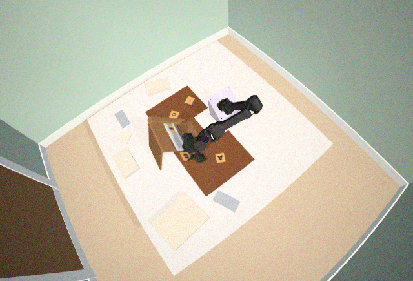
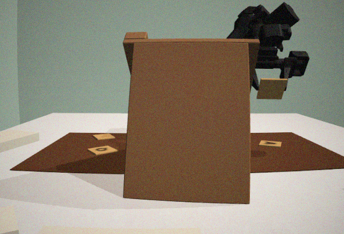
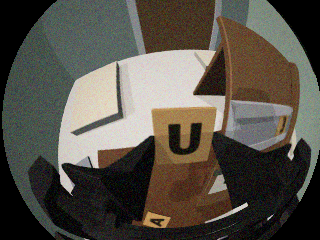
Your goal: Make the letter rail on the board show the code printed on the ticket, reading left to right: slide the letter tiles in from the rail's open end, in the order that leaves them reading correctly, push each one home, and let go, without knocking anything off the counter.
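Note:
My gripper (image 1: 186,156) (image 2: 271,88) (image 3: 184,138) is shut on the U tile (image 2: 271,94) (image 3: 167,117), held upright by its sides in the air beside the board's rail end. The brown board (image 1: 156,131) (image 2: 186,120) (image 3: 260,65) stands tilted and carries the grey rail (image 1: 177,141) (image 3: 252,122). One tile (image 1: 171,128) (image 3: 282,125) sits in the rail toward its far end; its letter is unclear. An A tile (image 1: 220,157) (image 2: 270,143) (image 3: 156,220), a round-lettered tile (image 1: 173,114) (image 2: 102,149) and a tile with no readable letter (image 1: 190,100) (image 2: 104,136) lie flat. The ticket's print is not readable.
A dark brown mat (image 1: 206,186) (image 2: 41,163) lies under the loose tiles. Cream slabs (image 1: 180,221) (image 1: 126,163) (image 1: 158,85) and grey-blue slabs (image 1: 226,201) (image 1: 122,118) lie around it. A pale lavender block (image 1: 217,99) is by the arm's base.

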Action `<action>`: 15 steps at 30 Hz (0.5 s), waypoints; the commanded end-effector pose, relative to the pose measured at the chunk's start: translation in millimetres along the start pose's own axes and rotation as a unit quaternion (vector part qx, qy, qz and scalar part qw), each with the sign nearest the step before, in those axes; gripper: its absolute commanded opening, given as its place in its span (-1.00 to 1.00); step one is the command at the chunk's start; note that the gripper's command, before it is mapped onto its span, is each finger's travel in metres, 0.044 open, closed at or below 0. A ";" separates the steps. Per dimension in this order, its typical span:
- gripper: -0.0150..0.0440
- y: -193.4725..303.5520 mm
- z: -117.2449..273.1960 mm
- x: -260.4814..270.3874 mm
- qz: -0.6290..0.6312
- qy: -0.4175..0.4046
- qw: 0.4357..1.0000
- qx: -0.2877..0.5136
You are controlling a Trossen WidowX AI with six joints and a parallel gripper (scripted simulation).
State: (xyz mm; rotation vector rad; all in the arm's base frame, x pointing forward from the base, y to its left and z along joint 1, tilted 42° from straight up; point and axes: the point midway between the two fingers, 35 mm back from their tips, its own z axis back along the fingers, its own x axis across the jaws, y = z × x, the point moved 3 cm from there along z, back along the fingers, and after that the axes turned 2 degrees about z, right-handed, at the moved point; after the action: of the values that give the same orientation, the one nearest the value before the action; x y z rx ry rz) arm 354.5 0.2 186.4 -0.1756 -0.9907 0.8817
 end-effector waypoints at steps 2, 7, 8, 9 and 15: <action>-0.49 -0.3 0.2 -2.9 0.002 -0.001 1.000 0.000; -0.49 -0.2 0.0 -5.4 0.002 -0.001 1.000 0.000; -0.49 -0.2 0.0 -5.9 0.002 -0.001 1.000 0.000; -0.49 -0.2 0.0 -6.4 0.002 -0.001 1.000 0.000; -0.49 0.0 -0.3 -9.4 0.002 -0.001 1.000 0.000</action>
State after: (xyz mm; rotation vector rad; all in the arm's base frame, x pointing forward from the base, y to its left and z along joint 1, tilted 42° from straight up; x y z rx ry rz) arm 352.7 -4.9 181.8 -0.1771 -0.9923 0.8819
